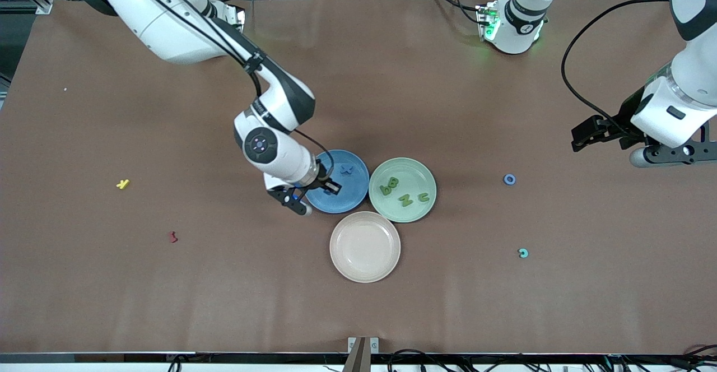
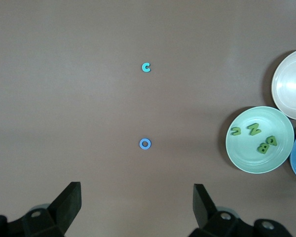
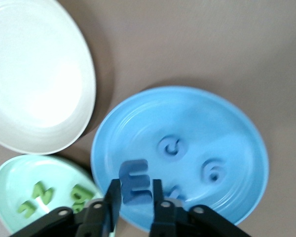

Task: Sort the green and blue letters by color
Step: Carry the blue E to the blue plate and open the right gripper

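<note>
Front view: at frame centre three round plates touch in a cluster on a brown counter (image 1: 448, 108). The blue plate (image 1: 353, 193) holds a blue plus (image 1: 347, 168); the green plate (image 1: 415, 209) holds four olive letters (image 1: 389, 186); the cream plate (image 1: 365, 246) sits lowest. The right tool (image 1: 330, 187) hangs over the blue plate. The left tool (image 1: 585, 135) waits at the frame's right edge. A blue ring (image 1: 509, 179) and teal c (image 1: 523, 253) lie loose at right of centre; a yellow K (image 1: 122, 184) and red squiggle (image 1: 173, 237) toward the right arm's end.

Left wrist view: its tool (image 2: 137, 202) stands wide apart above bare counter.

Right wrist view: its tool (image 3: 134, 197) is clamped on a flat, matte blue E (image 3: 134, 181) above the glossy plate.
</note>
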Controlling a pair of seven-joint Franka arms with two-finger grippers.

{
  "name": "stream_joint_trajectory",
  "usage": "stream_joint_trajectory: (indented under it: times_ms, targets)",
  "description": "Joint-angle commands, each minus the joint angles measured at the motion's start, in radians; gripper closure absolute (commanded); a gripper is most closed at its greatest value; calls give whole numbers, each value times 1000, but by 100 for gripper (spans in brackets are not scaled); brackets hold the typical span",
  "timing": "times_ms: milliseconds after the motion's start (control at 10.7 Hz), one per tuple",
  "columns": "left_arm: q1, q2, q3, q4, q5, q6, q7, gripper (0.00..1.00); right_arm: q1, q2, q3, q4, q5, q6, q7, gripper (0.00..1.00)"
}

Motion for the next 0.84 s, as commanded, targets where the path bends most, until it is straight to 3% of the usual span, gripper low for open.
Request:
stream_joint_trajectory:
  times_ms: [0, 375, 751]
  targets:
    - [7, -29, 0, -16, 21, -8, 24, 0, 38, 9, -17, 46, 9, 4, 97, 0]
    - [7, -31, 3, -20, 21, -7, 24, 0, -29, 2, -22, 37, -5, -22, -10, 0]
    - [7, -38, 3, -16, 14, 4, 23, 0, -226, -55, -17, 22, -3, -275, -395, 0]
